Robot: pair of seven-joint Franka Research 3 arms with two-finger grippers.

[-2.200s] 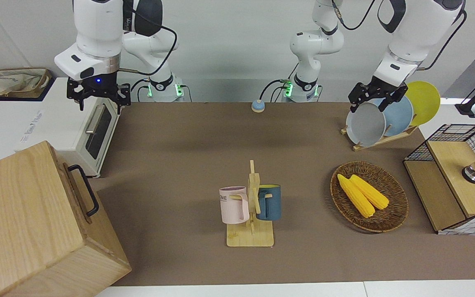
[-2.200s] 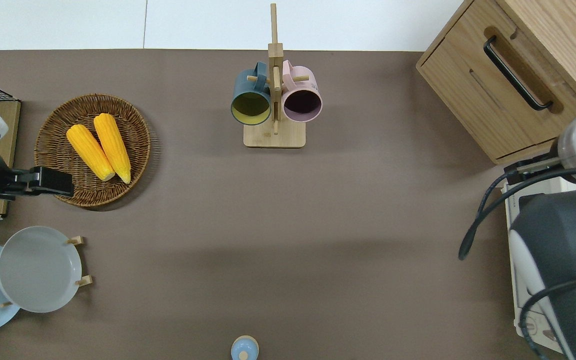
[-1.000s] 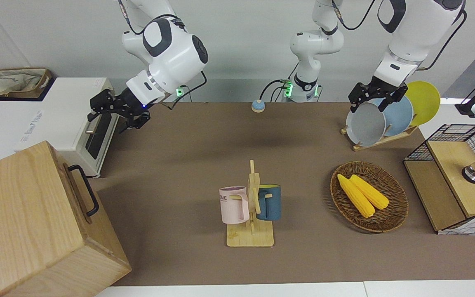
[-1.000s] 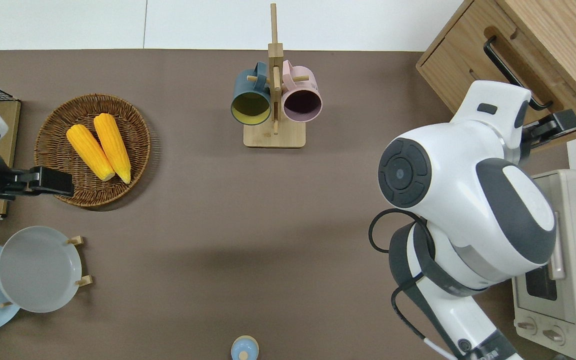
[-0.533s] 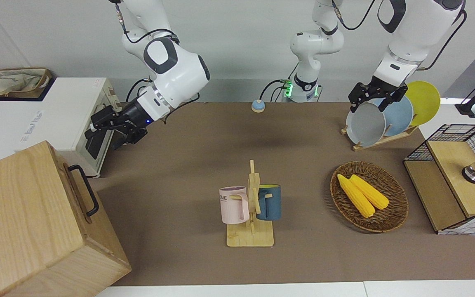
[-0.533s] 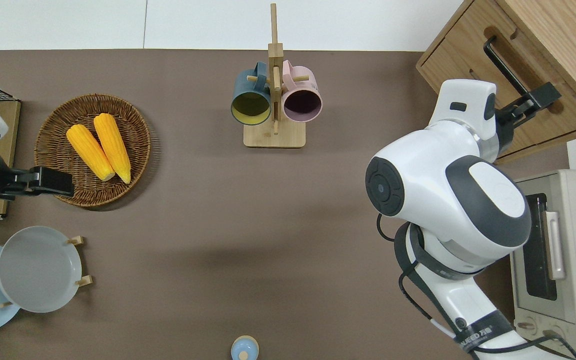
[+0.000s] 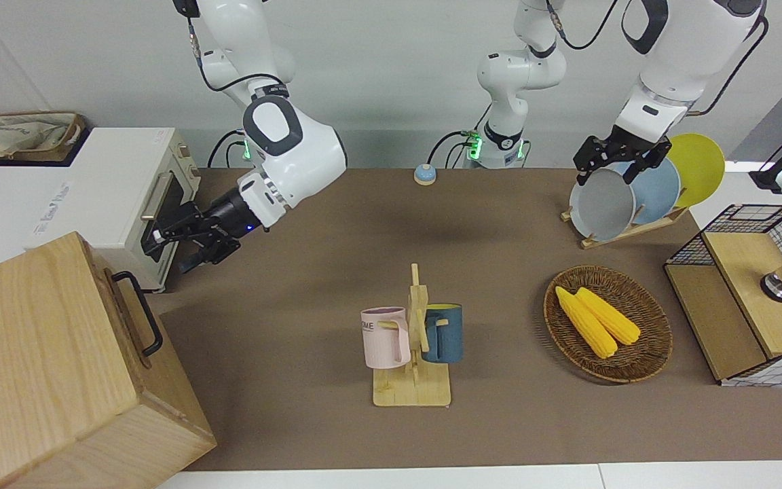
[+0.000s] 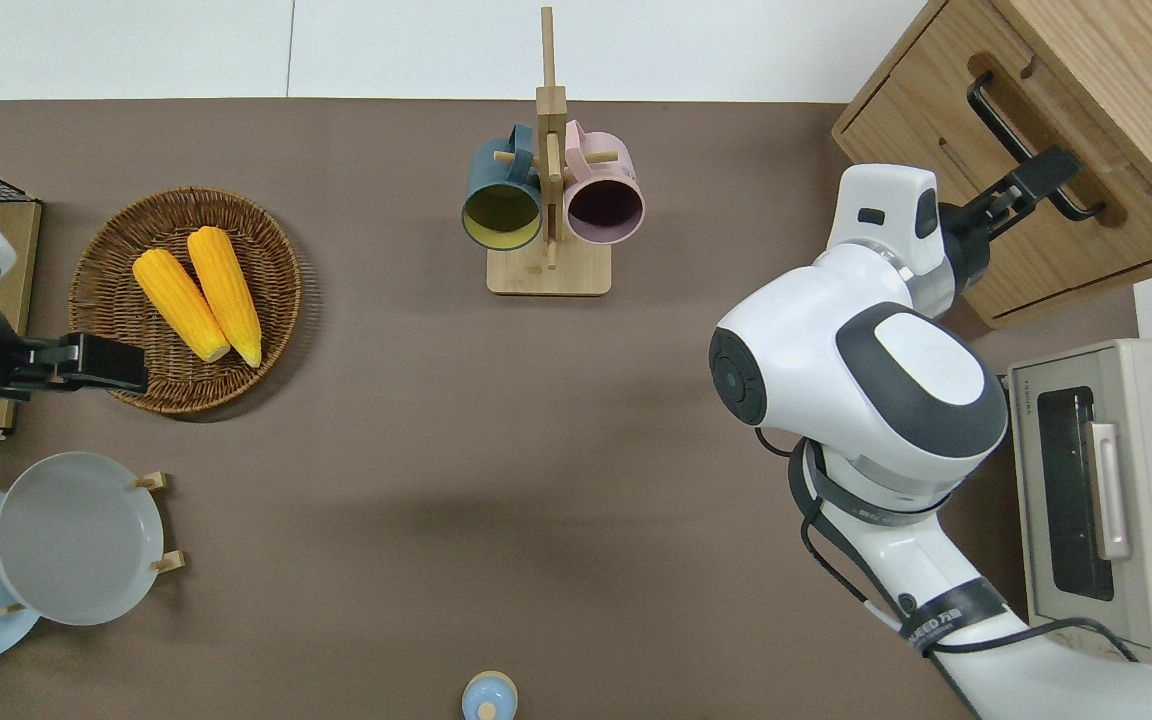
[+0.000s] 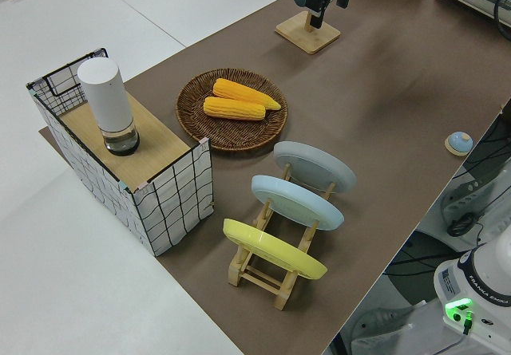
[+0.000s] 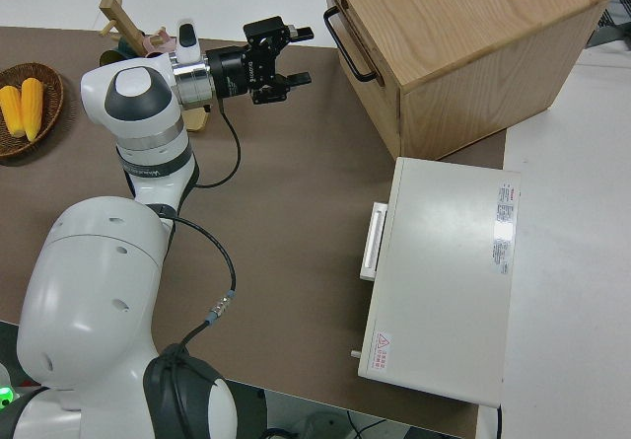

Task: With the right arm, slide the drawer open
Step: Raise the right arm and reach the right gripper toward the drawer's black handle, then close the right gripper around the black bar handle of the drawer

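Drawer (image 8: 1026, 190): shut, flush in the big wooden box (image 7: 45, 367) at the right arm's end of the table, farther from the robots than the toaster oven (image 8: 1106, 500). Black bar handle (image 8: 1031, 145): untouched. Right gripper (image 10: 296, 61): fingers apart, empty, in the air just short of the handle. Left arm: parked.

two corn cobs (image 7: 597, 320), two mugs (image 7: 386, 337), three plates (image 7: 642, 190)

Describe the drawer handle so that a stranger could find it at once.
Find the big pale wooden box at the right arm's end of the table. On its front, the drawer carries a black metal bar handle; the white toaster oven beside it has a silver one.
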